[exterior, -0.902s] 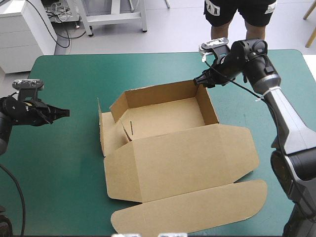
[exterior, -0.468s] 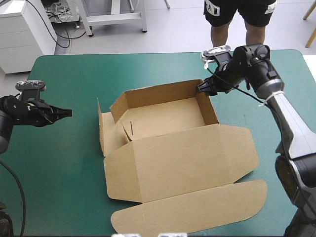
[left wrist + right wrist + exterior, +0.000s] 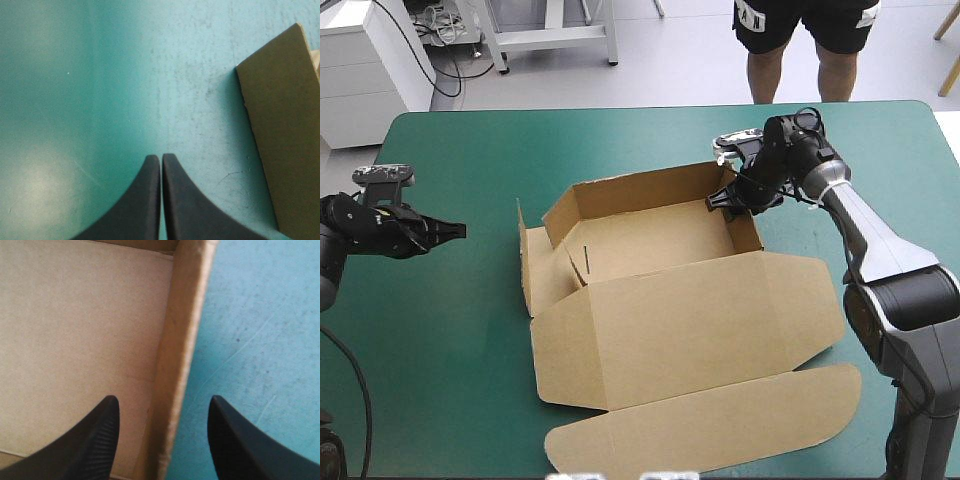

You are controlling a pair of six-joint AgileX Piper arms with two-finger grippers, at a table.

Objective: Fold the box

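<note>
Box (image 3: pixel 660 290): matte brown board at the middle of the bench, formed into an open tray with its walls raised. Its broad lid lies flat toward the near edge and ends in a rounded flap.
Bench (image 3: pixel 470 340): smooth teal-green cover, faintly scuffed.
Right claw (image 3: pixel 162 402): fingers spread apart, straddling the tray's right wall by its far right corner. One ribbed black finger is inside, the other outside over the cover.
Left claw (image 3: pixel 161 157): curved black fingers pressed together in a point, holding nothing. It sits near the left edge, clear of the box.
</note>
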